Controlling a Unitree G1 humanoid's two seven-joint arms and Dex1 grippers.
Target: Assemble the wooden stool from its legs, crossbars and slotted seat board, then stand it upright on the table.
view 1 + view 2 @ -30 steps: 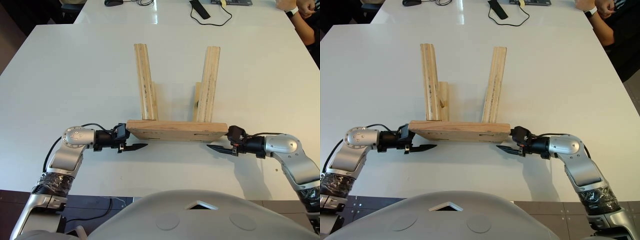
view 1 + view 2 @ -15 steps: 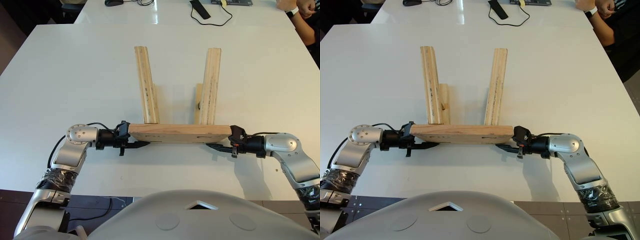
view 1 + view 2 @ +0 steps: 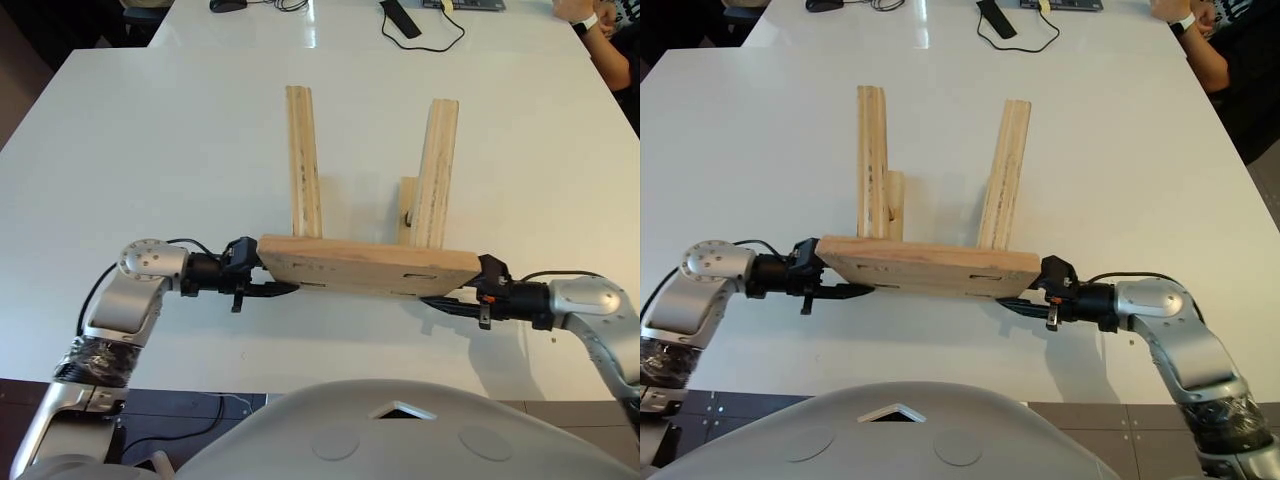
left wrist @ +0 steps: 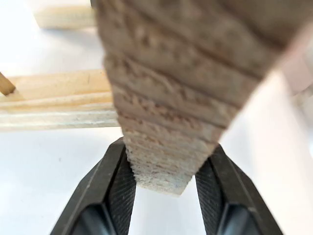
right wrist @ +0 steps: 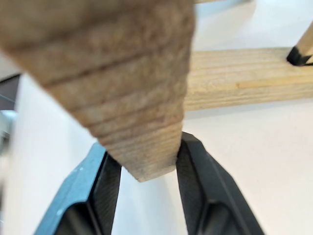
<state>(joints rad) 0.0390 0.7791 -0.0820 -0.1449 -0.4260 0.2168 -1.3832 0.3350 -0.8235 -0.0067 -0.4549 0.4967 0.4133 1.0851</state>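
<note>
The wooden stool is on its side, its board end being lifted off the white table (image 3: pixel 140 170). Its slotted seat board (image 3: pixel 365 268) is nearest me and tipped so its face shows. Two legs (image 3: pixel 303 160) (image 3: pixel 438 170) point away from me, and a short crossbar (image 3: pixel 407 212) shows beside the right leg. My left gripper (image 3: pixel 262 288) is shut on the board's left end. The left wrist view has the board end (image 4: pixel 166 98) between two black fingers (image 4: pixel 120 188). My right gripper (image 3: pixel 452 303) is shut on the board's right end (image 5: pixel 112 73), a finger (image 5: pixel 195 186) pressing each face.
At the table's far edge lie a black mouse (image 3: pixel 228 5) and a flat black device with a looped cable (image 3: pixel 400 18). Bare tabletop lies on both sides of the stool and in front of the board.
The stool has shifted to the right and a little away from me, both grippers still on it. The board's face has tipped further into view, and its right end sits lower.
</note>
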